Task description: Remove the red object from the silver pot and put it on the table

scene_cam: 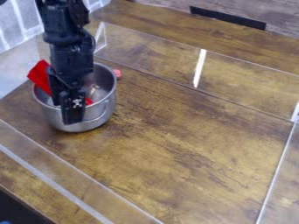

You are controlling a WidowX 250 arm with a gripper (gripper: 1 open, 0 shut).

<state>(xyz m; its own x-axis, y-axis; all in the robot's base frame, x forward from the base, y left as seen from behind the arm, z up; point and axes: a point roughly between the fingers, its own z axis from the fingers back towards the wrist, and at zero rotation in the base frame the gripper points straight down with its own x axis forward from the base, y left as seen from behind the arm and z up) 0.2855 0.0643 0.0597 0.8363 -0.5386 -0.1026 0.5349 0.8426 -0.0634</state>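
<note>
Over the round, shiny steel pot [84, 121], the black gripper [73, 106] is held spread; the angular bright red object [41, 77] is not yet set down on the brown wooden table [193, 131].

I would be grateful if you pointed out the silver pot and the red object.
Round shiny silver pot [82, 121]: camera view, front outer wall.
Bright red angular object [40, 76]: camera view, upper left part.

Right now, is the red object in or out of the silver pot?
In, at least partly: red shows above the silver pot's left rim.
</note>
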